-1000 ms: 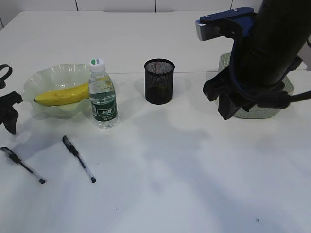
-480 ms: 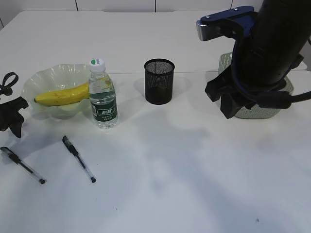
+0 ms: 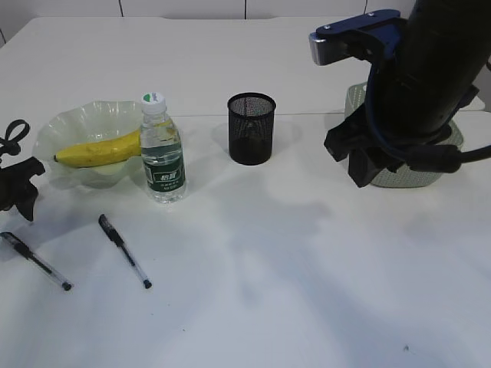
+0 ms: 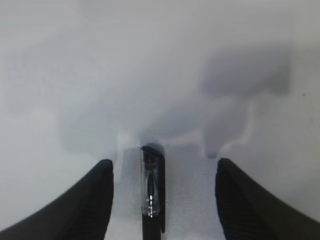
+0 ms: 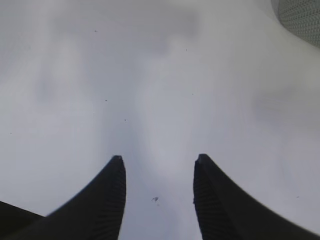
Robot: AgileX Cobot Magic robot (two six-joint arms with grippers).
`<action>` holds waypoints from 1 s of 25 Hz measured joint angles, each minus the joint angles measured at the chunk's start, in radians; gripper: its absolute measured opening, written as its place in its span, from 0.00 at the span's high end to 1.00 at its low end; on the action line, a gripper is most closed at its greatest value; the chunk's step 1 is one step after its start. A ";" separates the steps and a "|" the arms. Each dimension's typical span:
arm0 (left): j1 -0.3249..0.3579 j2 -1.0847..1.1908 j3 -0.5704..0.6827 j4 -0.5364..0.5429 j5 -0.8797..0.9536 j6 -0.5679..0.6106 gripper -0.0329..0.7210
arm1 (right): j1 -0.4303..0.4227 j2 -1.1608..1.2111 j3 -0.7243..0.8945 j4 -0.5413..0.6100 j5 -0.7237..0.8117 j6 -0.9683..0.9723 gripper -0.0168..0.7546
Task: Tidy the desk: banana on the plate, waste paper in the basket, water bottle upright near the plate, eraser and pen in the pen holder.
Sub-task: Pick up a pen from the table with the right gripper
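Observation:
A yellow banana (image 3: 96, 151) lies on the pale green plate (image 3: 73, 123). The water bottle (image 3: 162, 149) stands upright by the plate's right rim. The black mesh pen holder (image 3: 251, 128) stands mid-table. Two black pens lie at the front left, one at the far left (image 3: 34, 261) and one further right (image 3: 124, 251). My left gripper (image 3: 21, 195) hovers above the far-left pen; in the left wrist view it (image 4: 163, 162) is open with that pen (image 4: 152, 192) lying between the jaws, untouched. My right gripper (image 5: 159, 157) is open and empty over bare table. No eraser or waste paper shows.
A pale green basket (image 3: 418, 172) stands at the right, largely hidden behind my right arm (image 3: 414, 84); its corner shows in the right wrist view (image 5: 300, 15). The table's far edge runs behind the plate and holder.
My left gripper has sunk a little toward the far-left pen. My right arm has stayed in place. The objects have not moved.

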 joint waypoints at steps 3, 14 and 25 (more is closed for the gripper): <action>0.001 0.014 0.000 -0.021 0.000 0.000 0.36 | 0.000 0.000 0.000 -0.002 0.000 -0.002 0.54; 0.001 0.039 0.000 -0.027 -0.007 0.000 0.37 | 0.000 0.000 0.000 -0.008 -0.002 -0.016 0.54; 0.001 0.040 0.000 -0.027 -0.007 0.000 0.67 | 0.000 0.000 0.000 -0.008 -0.002 -0.018 0.54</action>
